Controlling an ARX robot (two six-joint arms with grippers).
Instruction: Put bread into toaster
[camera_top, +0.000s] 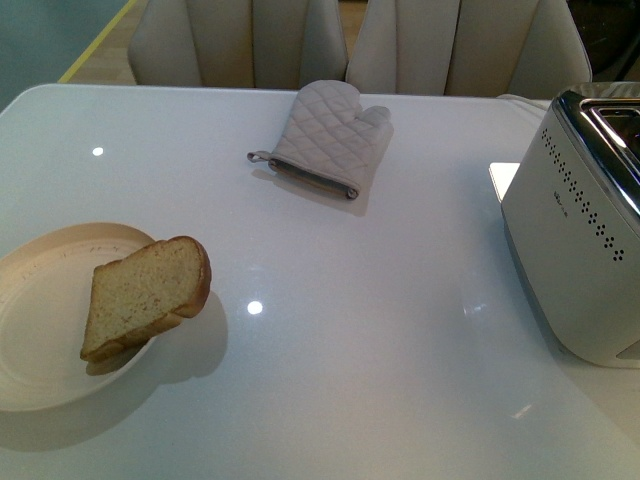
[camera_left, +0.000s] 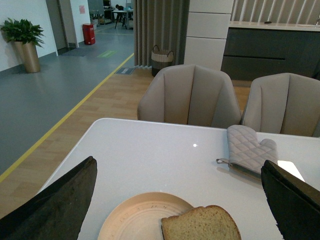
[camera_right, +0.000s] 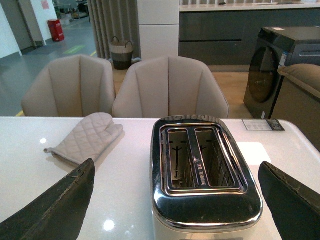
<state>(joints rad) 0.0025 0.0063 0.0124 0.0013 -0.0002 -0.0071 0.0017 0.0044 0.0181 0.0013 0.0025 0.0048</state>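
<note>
The bread (camera_top: 145, 295), a light-brown slice with a darker crust, leans on the rim of a cream plate (camera_top: 40, 330) at the front left of the white table. It also shows in the left wrist view (camera_left: 200, 225), low between the two dark fingers. My left gripper (camera_left: 180, 202) is open above it. The white toaster (camera_top: 580, 240) with a chrome top stands at the right edge. In the right wrist view the toaster (camera_right: 202, 175) sits between the fingers, both slots empty. My right gripper (camera_right: 177, 202) is open above it. Neither arm shows in the front view.
A quilted grey oven mitt (camera_top: 330, 135) lies at the back middle of the table; it also shows in the left wrist view (camera_left: 247, 150) and the right wrist view (camera_right: 85, 137). Two beige chairs (camera_top: 240, 40) stand behind the table.
</note>
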